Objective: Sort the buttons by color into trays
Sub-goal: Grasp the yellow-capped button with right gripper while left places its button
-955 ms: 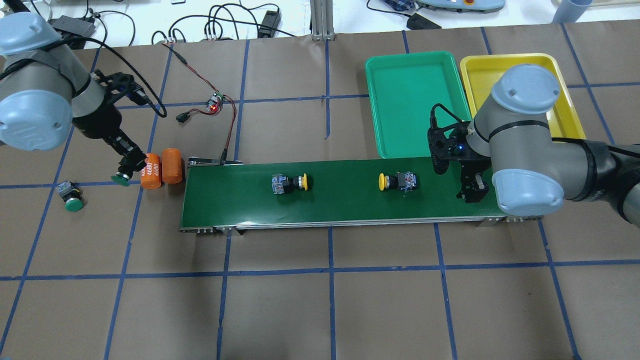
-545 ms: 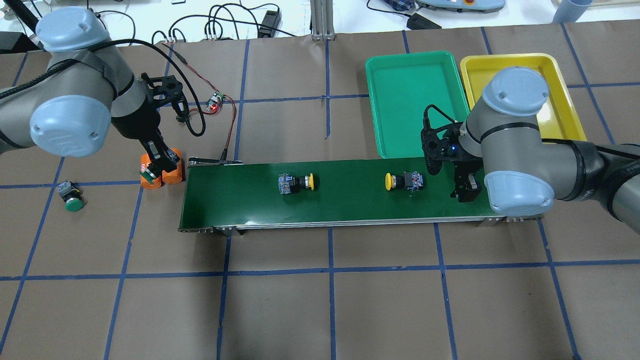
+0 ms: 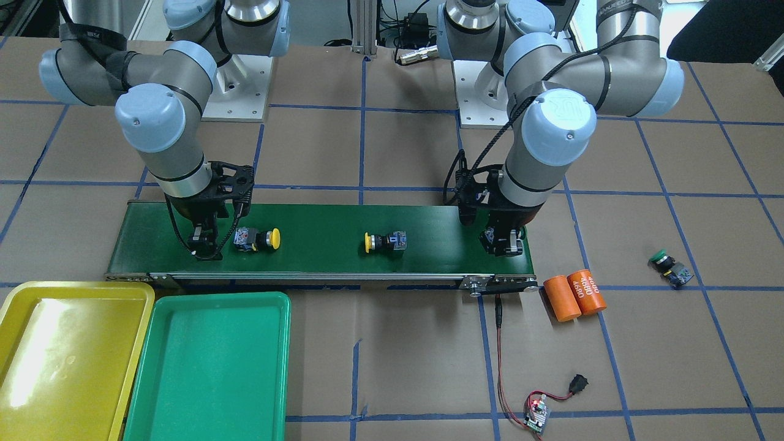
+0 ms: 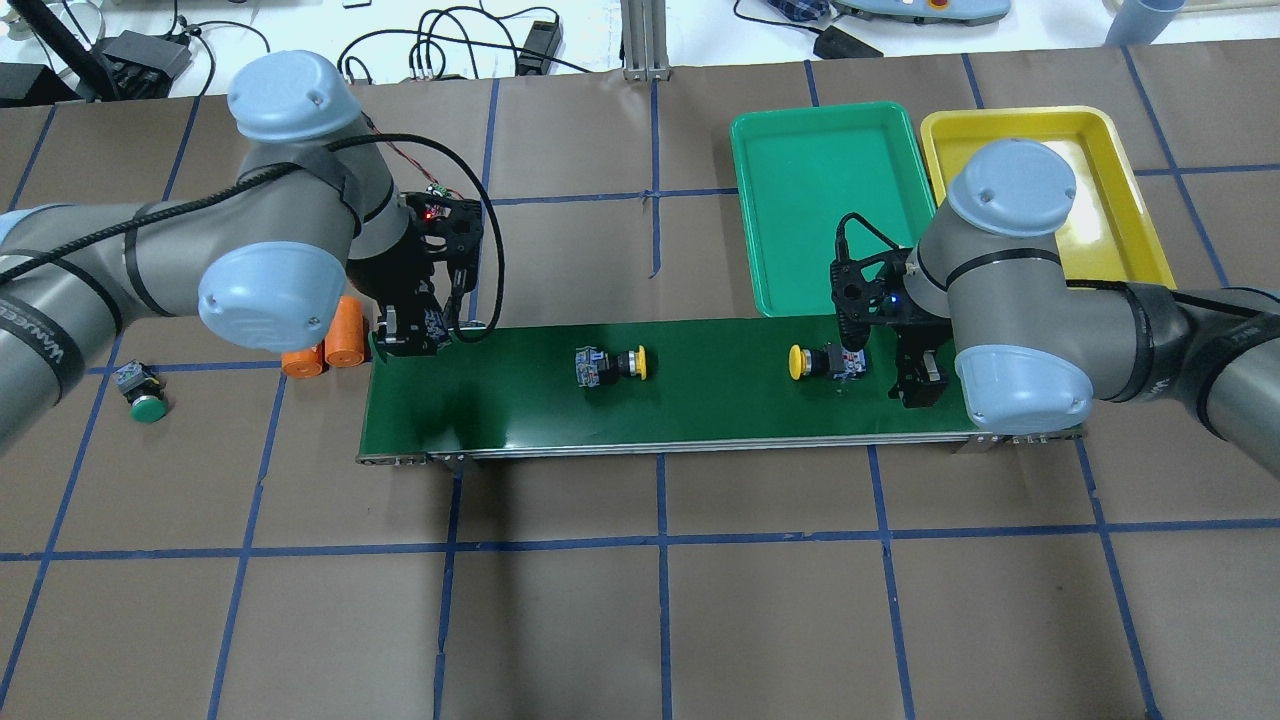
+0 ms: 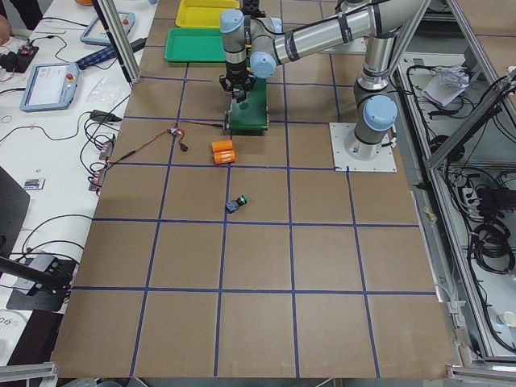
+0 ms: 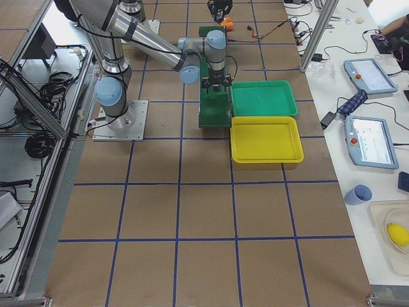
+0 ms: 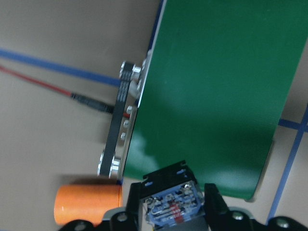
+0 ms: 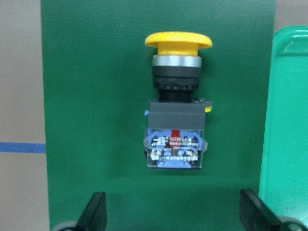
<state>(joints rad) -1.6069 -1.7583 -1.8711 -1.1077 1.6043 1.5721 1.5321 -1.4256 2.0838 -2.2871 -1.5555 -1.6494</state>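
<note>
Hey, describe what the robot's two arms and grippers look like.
The left arm and right arm are silver-grey tubes with pale blue round joint caps, carrying black cables. The left gripper and right gripper are black, each with two short fingers.

You'll see both arms are grey metal tubes jointed with rounded pale-blue caps [image 4: 265, 300]. The left arm [image 4: 150, 260] wears black straps, a black sleeve [image 4: 35, 335] with white lettering, and a black braided cable [image 4: 490, 250] that loops to its wrist. The right arm [image 4: 1010, 270] shows a small blue light [image 4: 905, 297] on its black wrist bracket, and the left gripper [image 4: 405, 338] and right gripper [image 4: 918, 385] are both black.
</note>
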